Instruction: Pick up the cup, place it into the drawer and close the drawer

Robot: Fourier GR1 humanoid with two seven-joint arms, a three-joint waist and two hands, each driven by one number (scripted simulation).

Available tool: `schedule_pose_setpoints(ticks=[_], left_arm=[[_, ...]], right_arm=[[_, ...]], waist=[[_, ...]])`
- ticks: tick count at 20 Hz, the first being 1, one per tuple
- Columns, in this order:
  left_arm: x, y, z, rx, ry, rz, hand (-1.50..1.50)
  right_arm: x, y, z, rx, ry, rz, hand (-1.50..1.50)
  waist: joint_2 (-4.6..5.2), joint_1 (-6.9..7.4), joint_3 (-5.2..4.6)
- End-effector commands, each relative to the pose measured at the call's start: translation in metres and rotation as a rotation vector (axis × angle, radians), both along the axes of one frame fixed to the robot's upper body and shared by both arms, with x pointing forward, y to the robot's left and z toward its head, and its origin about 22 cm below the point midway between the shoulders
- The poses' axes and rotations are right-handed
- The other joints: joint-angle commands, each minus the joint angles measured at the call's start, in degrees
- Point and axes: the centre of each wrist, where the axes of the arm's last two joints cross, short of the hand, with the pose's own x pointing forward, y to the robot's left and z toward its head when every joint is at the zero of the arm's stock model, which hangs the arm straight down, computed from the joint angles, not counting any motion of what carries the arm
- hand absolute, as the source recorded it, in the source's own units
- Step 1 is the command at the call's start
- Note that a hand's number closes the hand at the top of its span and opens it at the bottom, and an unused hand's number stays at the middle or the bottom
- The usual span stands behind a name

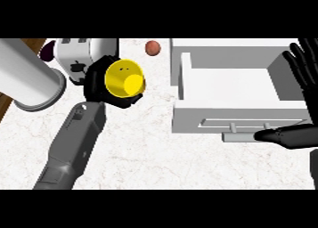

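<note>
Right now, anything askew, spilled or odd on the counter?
Nothing stands out. The yellow cup is held in the left hand, mouth toward the camera, nothing spilled; the drawer stands open, right hand open beside it.

White marbled bench (148, 151) carries a big pale grey cylinder (26, 78) at far left, a white appliance (75, 51) just beside it, a dark purple thing (47, 51) between them, small brown oval (152, 47) near the back.

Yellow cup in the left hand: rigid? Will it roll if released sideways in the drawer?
Probably rigid: the yellow cup shows a round rim inside the left hand, fingers curled. Likely light: small, hollow. Round and held tilted, so it may roll if released on its side in the drawer.
</note>
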Motion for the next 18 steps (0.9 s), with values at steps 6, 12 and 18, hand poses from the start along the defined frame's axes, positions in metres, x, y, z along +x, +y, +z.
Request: schedule_pose_setpoints(ticks=[6,12,18], left_arm=[[0.022,-0.085,0.126,0.067,-0.012,-0.068,1.5],[0.034,-0.12,0.162,0.13,0.036,-0.006,1.5],[0.041,-0.148,0.17,0.243,0.172,0.045,1.5]], right_arm=[[-0.002,0.003,0.003,0.003,-0.007,-0.012,-1.5],[-0.012,0.003,-0.021,-0.003,-0.023,0.0,-1.5],[0.002,0.01,0.002,-0.001,-0.039,0.028,-1.5]], waist=[[-0.09,-0.95,-0.03],[0.59,-2.4,-0.01],[0.97,-3.79,0.01]])
